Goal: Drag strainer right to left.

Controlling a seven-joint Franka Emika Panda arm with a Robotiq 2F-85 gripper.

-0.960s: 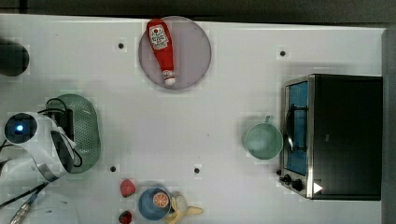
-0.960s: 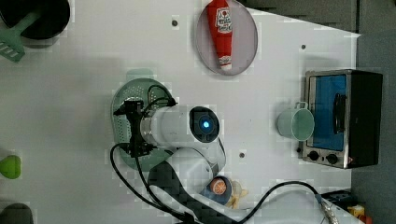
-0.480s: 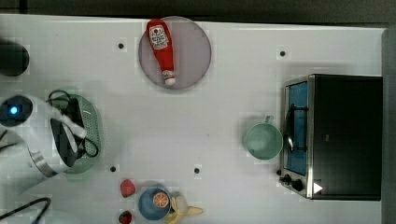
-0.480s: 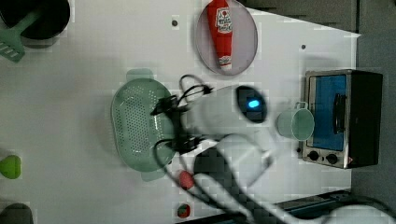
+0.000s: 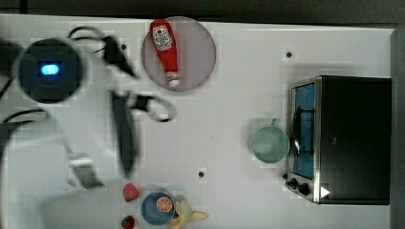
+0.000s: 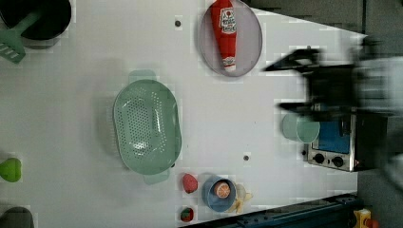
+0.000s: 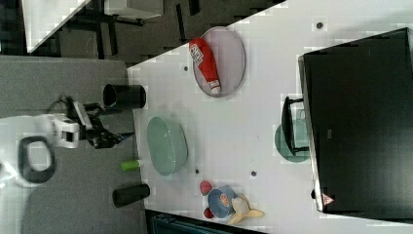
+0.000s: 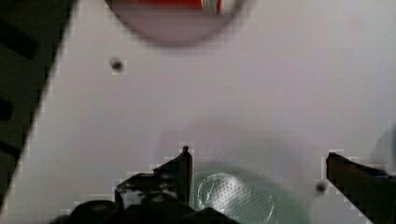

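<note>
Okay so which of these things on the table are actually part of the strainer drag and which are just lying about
Part of the job:
strainer
gripper, open

Just lying about:
ketchup bottle on the grey plate
mint-green cup
toaster oven
blue bowl
black pot
green spatula

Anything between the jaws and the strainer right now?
Nothing visible. In the wrist view the strainer shows beyond the open jaws, framed between them, with bare table around it.

Lab mock kitchen: white table [image 6: 71, 95] with bolt holes, toy oven [image 5: 351, 138], robot arm.
</note>
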